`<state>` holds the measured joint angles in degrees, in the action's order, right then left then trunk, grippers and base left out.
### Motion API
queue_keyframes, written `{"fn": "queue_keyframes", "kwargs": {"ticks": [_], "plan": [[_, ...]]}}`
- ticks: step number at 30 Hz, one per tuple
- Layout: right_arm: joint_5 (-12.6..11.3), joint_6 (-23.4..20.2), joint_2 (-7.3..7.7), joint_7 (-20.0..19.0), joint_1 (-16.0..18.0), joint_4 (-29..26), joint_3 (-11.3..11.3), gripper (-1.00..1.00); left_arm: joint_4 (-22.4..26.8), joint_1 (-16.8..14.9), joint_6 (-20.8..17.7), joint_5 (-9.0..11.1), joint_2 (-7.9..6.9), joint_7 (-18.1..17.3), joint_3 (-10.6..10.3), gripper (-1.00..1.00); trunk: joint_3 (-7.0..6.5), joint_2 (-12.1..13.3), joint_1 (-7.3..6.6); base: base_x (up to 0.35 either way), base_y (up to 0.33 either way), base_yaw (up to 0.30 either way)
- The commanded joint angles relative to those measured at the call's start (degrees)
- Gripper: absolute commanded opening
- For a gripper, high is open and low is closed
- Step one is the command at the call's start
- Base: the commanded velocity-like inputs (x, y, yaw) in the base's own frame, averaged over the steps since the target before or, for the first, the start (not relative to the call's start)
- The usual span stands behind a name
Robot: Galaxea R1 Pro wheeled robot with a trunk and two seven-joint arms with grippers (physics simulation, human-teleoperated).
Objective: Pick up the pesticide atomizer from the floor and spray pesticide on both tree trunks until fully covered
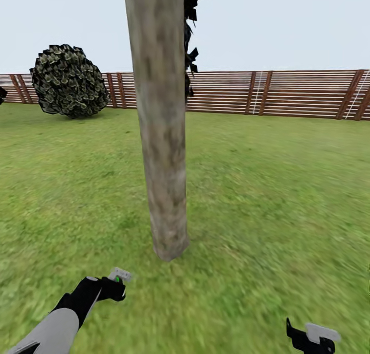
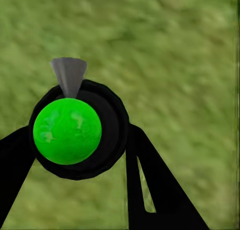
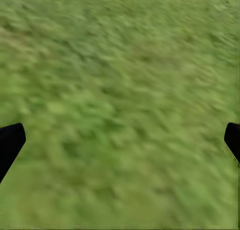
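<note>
The left end effector point(image 1: 114, 284) reaches low toward the tree trunk point(image 1: 160, 138), gripping the pesticide atomizer point(image 2: 75, 130). The right end effector point(image 3: 120, 140) is spread wide.

Slatted fence point(image 1: 288, 94) behind grass lawn point(image 1: 267, 189)

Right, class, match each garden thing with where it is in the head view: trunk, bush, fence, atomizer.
1 tree trunk
2 bush
3 fence
4 pesticide atomizer

a in the left gripper
b middle of the lawn
c far left, near the fence
d along the lawn's far edge

Pairs: 1-b, 2-c, 3-d, 4-a
</note>
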<state>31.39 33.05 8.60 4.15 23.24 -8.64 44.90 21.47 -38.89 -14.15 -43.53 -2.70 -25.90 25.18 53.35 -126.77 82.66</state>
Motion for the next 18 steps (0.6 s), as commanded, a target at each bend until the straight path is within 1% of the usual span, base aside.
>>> {"fn": "queue_keyframes", "kwargs": {"ticks": [1,2,3,4,5,7,8,9,10,12,13,14,16,17,18], "plan": [[0.6,0.2,0.01,0.4,0.1,0.1,0.2,1.00,0.1,0.0,-1.4,-0.2,0.45,-0.5,0.5,-1.00,0.05,0.0,0.00,0.112,-0.185,0.000],[0.7,0.2,0.01,0.4,0.1,0.1,0.2,1.00,0.1,0.0,-1.9,-0.3,0.95,-0.5,0.5,-1.00,0.05,0.0,0.00,0.072,-0.119,0.000],[0.7,0.2,0.01,0.4,0.1,0.1,0.2,1.00,0.2,0.2,-2.6,-0.3,2.51,-0.5,0.3,-1.00,0.05,0.0,0.00,0.024,-0.039,0.000],[0.7,0.2,0.01,0.4,0.1,0.1,0.2,1.00,0.2,0.2,-3.1,-0.4,3.24,-0.6,0.1,-1.00,0.05,0.0,0.00,0.012,-0.020,0.000],[0.7,0.2,0.01,0.4,0.1,0.1,0.2,1.00,0.2,0.2,-3.5,-0.4,3.55,-0.6,0.0,-1.00,0.05,0.0,0.00,0.008,-0.013,0.000],[0.7,0.2,0.01,0.4,0.1,0.1,0.2,1.00,0.2,0.0,-5.5,-0.4,3.87,-0.7,-0.1,-1.00,0.05,0.0,0.00,0.003,-0.005,0.000],[0.7,0.2,0.01,0.4,0.1,0.1,0.2,1.00,0.3,-0.1,-8.5,-0.3,3.68,-0.8,-0.1,-1.00,0.05,0.0,0.00,0.001,-0.002,0.000],[0.7,0.2,0.01,0.4,0.1,0.1,0.2,1.00,0.8,-0.4,-10.7,-0.3,3.41,-0.9,-0.1,-1.00,0.05,0.0,0.00,0.000,0.000,0.000],[0.8,0.2,0.00,0.4,0.1,0.1,0.2,1.00,1.5,-1.9,-13.1,-0.4,2.87,-1.1,-0.1,-1.00,0.05,0.0,0.00,0.000,0.000,0.000],[0.8,0.2,0.01,0.4,0.1,0.1,0.2,1.00,1.7,-2.9,-14.3,-0.3,2.53,-1.4,0.0,-1.00,0.05,0.0,0.00,0.000,0.000,0.000],[0.8,0.2,0.01,0.4,0.1,0.1,0.2,1.00,1.5,-3.6,-16.1,-0.3,2.57,-1.5,-0.1,-1.00,0.05,0.0,0.00,0.000,0.000,0.000],[0.8,0.2,0.01,0.4,0.1,0.1,0.2,1.00,1.4,-4.3,-18.4,-0.4,2.84,-1.7,-0.2,-1.00,0.05,0.0,0.00,0.000,0.000,0.000],[0.8,0.2,0.01,0.4,0.1,0.1,0.2,1.00,1.4,-4.9,-21.1,-0.5,3.51,-1.7,-0.2,-1.00,0.05,0.0,0.00,0.000,0.000,0.000],[0.8,0.2,0.01,0.4,0.1,0.1,0.2,1.00,1.4,-5.1,-22.0,-0.5,4.08,-1.8,-0.3,-1.00,0.05,0.0,0.00,0.000,0.000,0.000],[0.8,0.2,0.01,0.4,0.1,0.1,0.2,1.00,1.3,-5.6,-22.9,-0.4,5.07,-1.8,-0.3,-1.00,0.05,0.0,0.00,0.000,0.000,0.000]]}}
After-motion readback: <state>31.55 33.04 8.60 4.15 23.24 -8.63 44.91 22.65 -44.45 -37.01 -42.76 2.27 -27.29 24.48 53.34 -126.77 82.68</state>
